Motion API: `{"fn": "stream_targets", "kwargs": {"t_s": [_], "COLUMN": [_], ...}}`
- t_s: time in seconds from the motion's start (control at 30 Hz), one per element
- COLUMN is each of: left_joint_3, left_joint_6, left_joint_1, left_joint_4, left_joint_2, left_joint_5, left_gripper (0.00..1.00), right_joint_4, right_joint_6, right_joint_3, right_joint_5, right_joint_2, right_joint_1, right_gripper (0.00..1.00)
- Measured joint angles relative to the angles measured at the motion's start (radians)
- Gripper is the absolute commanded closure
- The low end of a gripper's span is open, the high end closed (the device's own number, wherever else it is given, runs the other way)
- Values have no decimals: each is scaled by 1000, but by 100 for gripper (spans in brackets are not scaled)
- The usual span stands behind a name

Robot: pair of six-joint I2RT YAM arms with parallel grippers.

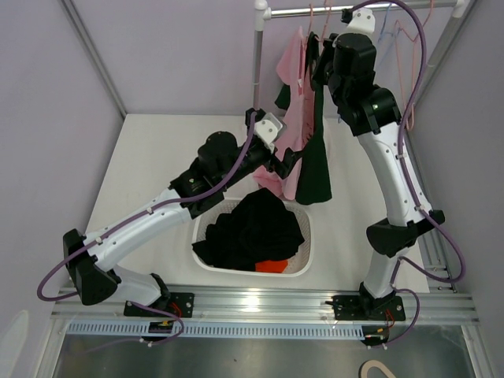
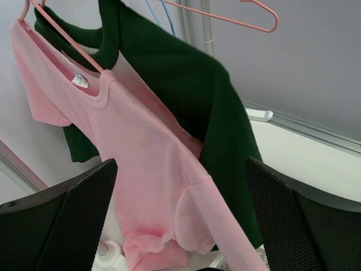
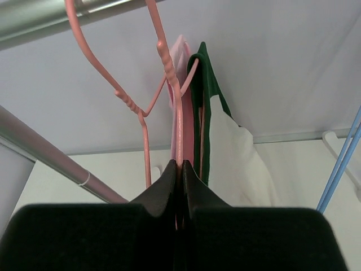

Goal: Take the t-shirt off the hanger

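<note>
To the left, a released left end effector, fingers spread wide, above the bench just past a basket of dark clothes. Straight ahead of it, the pink t-shirt, long axis slanting down from the hanger toward that opening, in front of a green t-shirt; contact unclear. Far nearer the hem than the other arm. To the right, up by the rail, the right end effector clenched on the hanger's shoulder. Likely next: close on the hem, draw down and off.
</note>
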Motion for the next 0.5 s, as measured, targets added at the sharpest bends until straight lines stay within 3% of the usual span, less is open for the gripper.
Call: {"fn": "stream_targets", "kwargs": {"t_s": [0.3,0.5], "left_joint_3": [0,-27], "left_joint_6": [0,27], "left_joint_1": [-11,-149], "left_joint_4": [-11,-21], "left_joint_2": [-1,-37], "left_joint_5": [10,-86], "left_gripper": [0,0], "right_joint_4": [-11,26], "right_joint_6": [-37,-8], "right_joint_3": [-21,-332], "right_joint_5": [39,105], "right_joint_2": [-87,-329], "right_joint_1": [23,88], "right_gripper": [100,100]}}
